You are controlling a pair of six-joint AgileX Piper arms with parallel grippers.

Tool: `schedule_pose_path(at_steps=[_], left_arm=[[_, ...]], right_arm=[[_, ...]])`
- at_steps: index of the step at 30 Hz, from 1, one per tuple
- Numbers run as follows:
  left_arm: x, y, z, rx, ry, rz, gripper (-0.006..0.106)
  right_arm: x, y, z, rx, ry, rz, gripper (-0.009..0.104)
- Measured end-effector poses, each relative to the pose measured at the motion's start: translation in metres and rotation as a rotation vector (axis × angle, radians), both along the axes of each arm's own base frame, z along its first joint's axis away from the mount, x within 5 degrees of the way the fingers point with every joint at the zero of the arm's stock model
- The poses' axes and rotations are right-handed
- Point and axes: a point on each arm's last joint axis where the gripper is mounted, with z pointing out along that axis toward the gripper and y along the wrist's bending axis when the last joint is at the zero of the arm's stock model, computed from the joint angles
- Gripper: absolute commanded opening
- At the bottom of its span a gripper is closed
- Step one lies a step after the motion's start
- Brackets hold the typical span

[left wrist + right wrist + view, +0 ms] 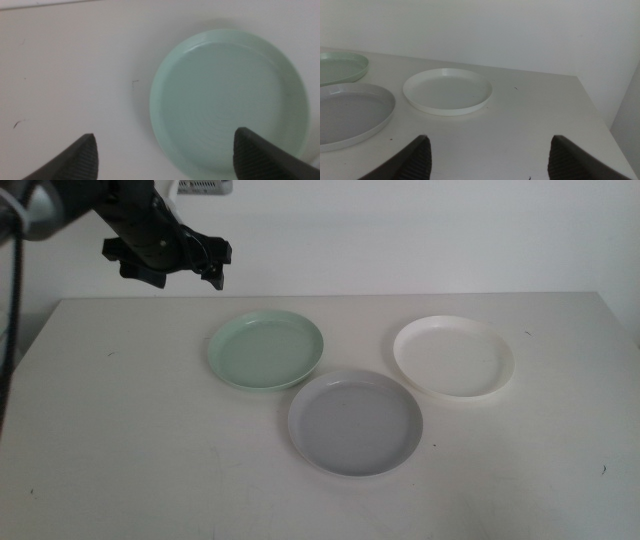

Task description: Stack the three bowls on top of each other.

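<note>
**Lining up on the green bowl's rim**

Hovering high over the far-left part of the table [120,430]: the left gripper [170,265], jaws spread wide and holding nothing. Looking straight down on the green bowl [227,100] in the left wrist view, one jaw over bare tabletop, the other over the bowl's floor, the rim's edge lying between them.

Lying in a loose cluster at mid-table: green bowl [266,350] toward the far edge and left of centre, white bowl [453,357] toward the right edge, grey bowl [355,422] nearest the front edge. Grey and green sitting rim to rim, touching or nearly so; white standing a little apart from both. Nothing stacked yet.

Waiting off the right side, out of the middle view: the right gripper [487,155], jaws parted and empty, facing the white bowl [447,91] and the grey bowl [350,112].

Judging the step as the approach for a first pick, probably of the green bowl:

- Keeping the rim centred between the jaws while descending, one jaw outside, one inside.
- Choosing the rim section facing the left edge, away from the grey bowl.
- Dropping low enough to catch the shallow rim without pressing on the tabletop.
- Closing gently; thin plastic likely tilting or slipping under a hard pinch.
- Lifting level before carrying across.
</note>
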Motion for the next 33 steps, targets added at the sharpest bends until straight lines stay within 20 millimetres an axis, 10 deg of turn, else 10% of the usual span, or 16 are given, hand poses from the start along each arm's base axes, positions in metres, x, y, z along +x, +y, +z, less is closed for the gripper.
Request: schedule_pose_path(at_steps=[19,33], left_arm=[[0.059,-0.007,-0.124,-0.026,0.145,0.012,0.089],[0.062,-0.008,-0.137,-0.033,0.150,0.014,0.038]], right_arm=[[0.000,0.000,0.000,0.000,0.000,0.000,0.059],[0.000,0.000,0.000,0.000,0.000,0.000,0.059]])
